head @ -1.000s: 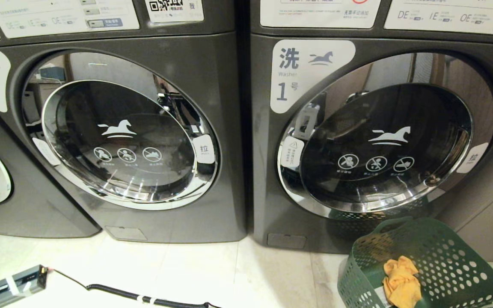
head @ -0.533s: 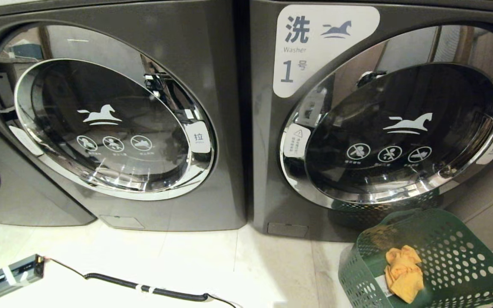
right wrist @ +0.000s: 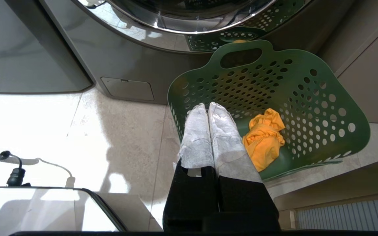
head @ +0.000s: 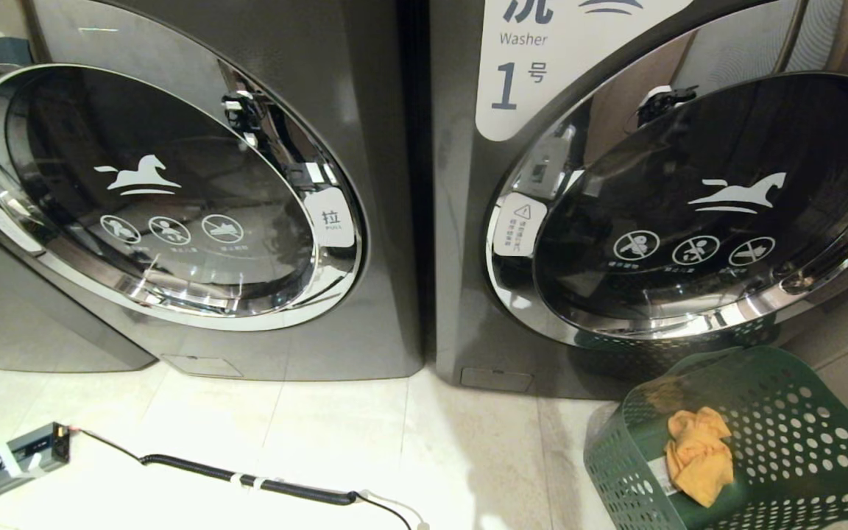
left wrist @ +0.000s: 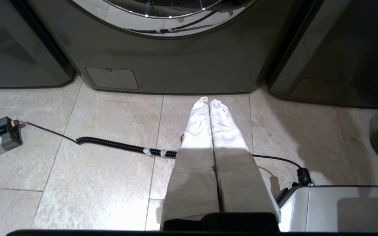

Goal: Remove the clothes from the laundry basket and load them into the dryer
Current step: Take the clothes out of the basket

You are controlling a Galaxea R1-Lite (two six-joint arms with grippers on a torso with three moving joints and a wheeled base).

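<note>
The yellow-orange clothes [head: 699, 455] lay bunched inside the green laundry basket [head: 799, 471], which stood on the tiled floor [head: 336, 434] before the washer [head: 689, 221] marked 1. The right gripper [right wrist: 207, 105] hung over the basket's rim, fingers pressed together and empty; the left gripper [left wrist: 207, 100] likewise closed above the coiled cable [left wrist: 116, 145]. The dryer apparently lay outside every view.

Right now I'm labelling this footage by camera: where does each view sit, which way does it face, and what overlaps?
Head view: on the robot's head, facing forward and down at two washers, the floor and the laundry basket; none of the robot's body shows.
Left wrist view: behind the shut left claw, facing the floor, a coiled cable and a washer base.
Right wrist view: behind the shut right claw, facing the basket and the clothes.
Shared: head and right wrist views both show basket and clothes.
</note>
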